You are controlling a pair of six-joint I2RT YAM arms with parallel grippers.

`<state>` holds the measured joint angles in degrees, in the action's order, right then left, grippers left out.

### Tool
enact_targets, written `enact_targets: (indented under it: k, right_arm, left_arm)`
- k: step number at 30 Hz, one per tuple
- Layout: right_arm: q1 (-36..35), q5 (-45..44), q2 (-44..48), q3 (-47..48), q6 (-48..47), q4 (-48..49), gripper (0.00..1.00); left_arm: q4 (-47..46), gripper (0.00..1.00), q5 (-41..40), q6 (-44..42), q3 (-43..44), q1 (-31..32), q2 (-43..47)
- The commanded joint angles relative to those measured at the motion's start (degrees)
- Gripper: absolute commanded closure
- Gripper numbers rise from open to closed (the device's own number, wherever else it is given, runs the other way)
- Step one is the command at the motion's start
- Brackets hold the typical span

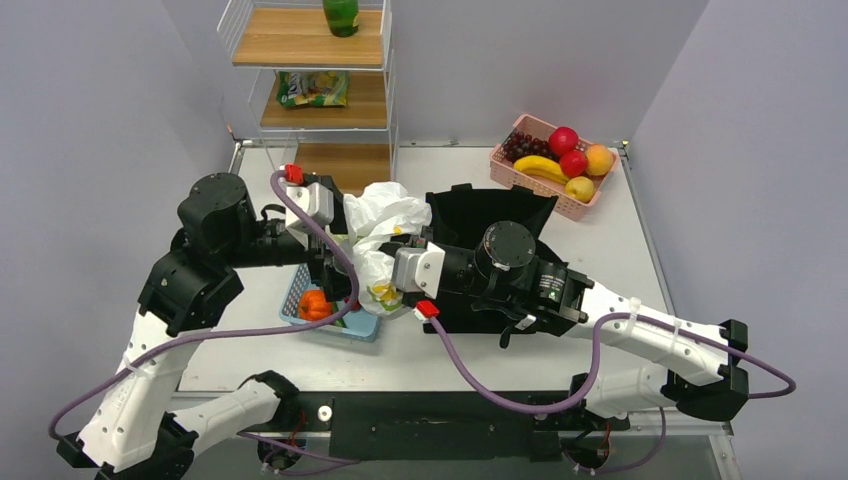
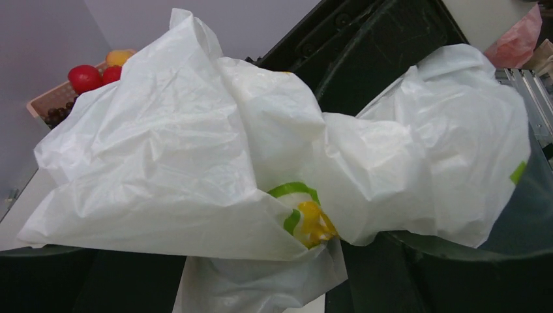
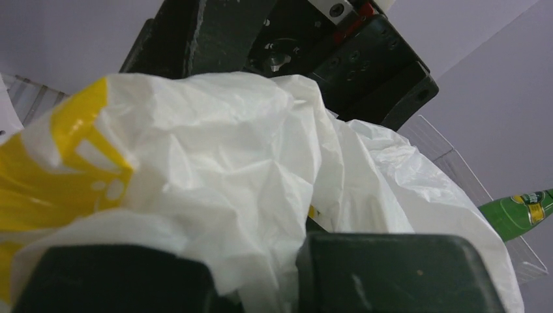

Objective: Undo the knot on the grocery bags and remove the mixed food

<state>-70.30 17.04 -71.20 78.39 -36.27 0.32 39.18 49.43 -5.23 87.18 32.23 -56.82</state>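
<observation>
The white crinkly grocery bag (image 1: 385, 212) with yellow and green prints hangs bunched between both grippers at mid-table. It fills the left wrist view (image 2: 195, 150) and the right wrist view (image 3: 228, 150). My left gripper (image 1: 338, 260) is open at its left side, with film between the fingers (image 2: 264, 274). My right gripper (image 1: 393, 280) is shut on its lower right part (image 3: 257, 267). An orange pumpkin (image 1: 314, 305) lies in a blue basket (image 1: 360, 328) below the bag. Red apples (image 1: 568, 150) and an orange fruit (image 1: 599, 158) lie in the pink basket (image 1: 520, 178). A snack packet (image 1: 314, 88) lies on the shelf.
A black tote (image 1: 490, 210) lies open behind the right arm. The pink basket also holds a banana and grapes. A wire shelf (image 1: 310, 110) stands at the back, with a green bottle (image 1: 341, 15) on top. The two wrists are close together over the blue basket.
</observation>
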Motion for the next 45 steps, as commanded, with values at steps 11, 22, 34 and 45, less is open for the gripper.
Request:
enact_targets:
  k: [11,22,34,45]
  right_arm:
    - [0.7,-2.7,7.1,-1.5,6.9,3.8,0.67]
    - [12.5,-12.2,21.3,-4.9,5.9,-15.5,0.34]
    - [25.2,-21.9,31.3,-7.9,16.7,-26.2,0.27]
    - [40.4,-18.9,34.7,-14.8,29.1,-33.5,0.29]
  left_arm:
    - [5.3,1.0,-7.7,-11.8,1.0,6.3,-0.2]
    - [-1.6,1.0,3.7,-0.5,4.2,-10.8,-1.9]
    - [-25.8,1.0,6.3,20.1,15.6,-11.4,-17.4]
    - [-41.9,1.0,1.5,31.9,20.1,-4.8,-25.7]
